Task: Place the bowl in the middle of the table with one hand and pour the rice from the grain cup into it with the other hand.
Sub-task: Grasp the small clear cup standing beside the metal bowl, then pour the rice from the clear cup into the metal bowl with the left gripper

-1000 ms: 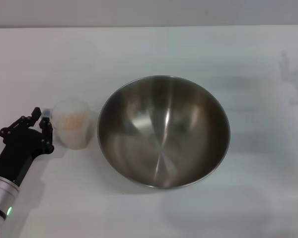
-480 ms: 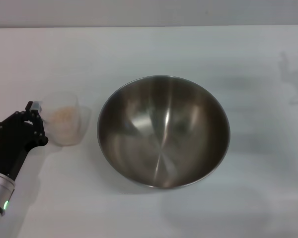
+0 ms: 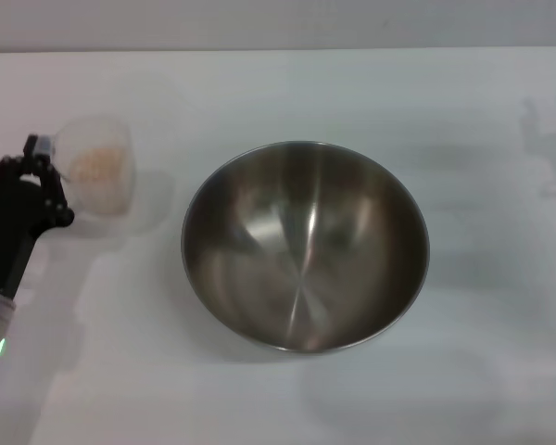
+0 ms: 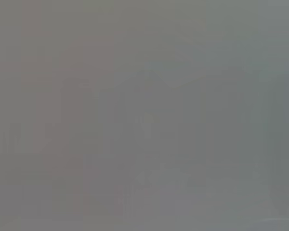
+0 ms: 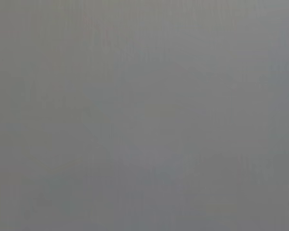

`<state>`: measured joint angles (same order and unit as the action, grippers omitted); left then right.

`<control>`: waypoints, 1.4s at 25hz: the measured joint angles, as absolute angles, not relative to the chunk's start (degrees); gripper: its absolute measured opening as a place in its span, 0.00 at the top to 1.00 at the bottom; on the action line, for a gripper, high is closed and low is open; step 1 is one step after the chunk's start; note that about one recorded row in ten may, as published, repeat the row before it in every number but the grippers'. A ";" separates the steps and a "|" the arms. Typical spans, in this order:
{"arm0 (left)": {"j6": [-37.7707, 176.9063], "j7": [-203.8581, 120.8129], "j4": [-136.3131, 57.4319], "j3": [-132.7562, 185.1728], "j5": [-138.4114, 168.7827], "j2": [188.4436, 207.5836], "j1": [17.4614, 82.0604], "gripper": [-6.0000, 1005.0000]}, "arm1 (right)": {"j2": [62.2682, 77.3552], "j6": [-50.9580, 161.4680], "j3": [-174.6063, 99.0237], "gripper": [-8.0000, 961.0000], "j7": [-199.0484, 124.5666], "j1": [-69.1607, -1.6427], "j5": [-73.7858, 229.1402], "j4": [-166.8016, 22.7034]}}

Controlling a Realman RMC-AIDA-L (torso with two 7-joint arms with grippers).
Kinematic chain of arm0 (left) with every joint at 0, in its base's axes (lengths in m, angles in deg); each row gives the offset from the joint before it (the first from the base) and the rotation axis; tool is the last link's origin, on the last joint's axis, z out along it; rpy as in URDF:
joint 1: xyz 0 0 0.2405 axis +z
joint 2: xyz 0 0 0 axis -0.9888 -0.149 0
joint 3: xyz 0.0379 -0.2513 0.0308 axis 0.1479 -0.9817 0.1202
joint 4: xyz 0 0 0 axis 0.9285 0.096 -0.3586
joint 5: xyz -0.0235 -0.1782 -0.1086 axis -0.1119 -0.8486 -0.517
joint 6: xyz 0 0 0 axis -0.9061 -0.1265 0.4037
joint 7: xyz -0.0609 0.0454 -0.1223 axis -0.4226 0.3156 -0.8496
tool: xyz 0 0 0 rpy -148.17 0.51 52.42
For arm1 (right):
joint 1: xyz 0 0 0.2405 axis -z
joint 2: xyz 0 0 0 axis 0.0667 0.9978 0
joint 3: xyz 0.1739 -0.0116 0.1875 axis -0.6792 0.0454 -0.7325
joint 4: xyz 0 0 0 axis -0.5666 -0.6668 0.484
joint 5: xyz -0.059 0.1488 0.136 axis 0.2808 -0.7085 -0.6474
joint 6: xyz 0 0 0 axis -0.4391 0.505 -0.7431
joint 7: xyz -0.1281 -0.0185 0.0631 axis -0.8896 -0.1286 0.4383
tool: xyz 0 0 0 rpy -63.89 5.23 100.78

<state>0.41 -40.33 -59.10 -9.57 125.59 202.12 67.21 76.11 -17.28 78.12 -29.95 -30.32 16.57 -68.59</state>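
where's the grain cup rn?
Head view: the grain cup is at the table's left side, gripped by the left gripper, left of the bowl and apart from it.

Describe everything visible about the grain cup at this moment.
The grain cup is a small, translucent, faintly frosted plastic cup, far smaller than the bowl to its right. Pale beige rice shows inside it. The left gripper grips it at its left side, near the table's left edge. It seems tilted, its mouth facing partly up toward the camera, and a faint shadow beside it suggests it is lifted. It is apart from the bowl. The wrist views show nothing of it.
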 joint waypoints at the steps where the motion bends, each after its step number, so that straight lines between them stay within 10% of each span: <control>1: -1.31 -37.26 -59.28 -9.65 125.74 202.11 66.78 0.96 | 76.11 -17.29 78.12 0.49 -29.95 -30.34 16.57 -68.59; 35: -10.04 60.88 -61.97 9.56 132.46 202.27 57.19 0.97 | 75.93 -17.39 77.63 0.49 -34.00 -30.88 16.57 -69.08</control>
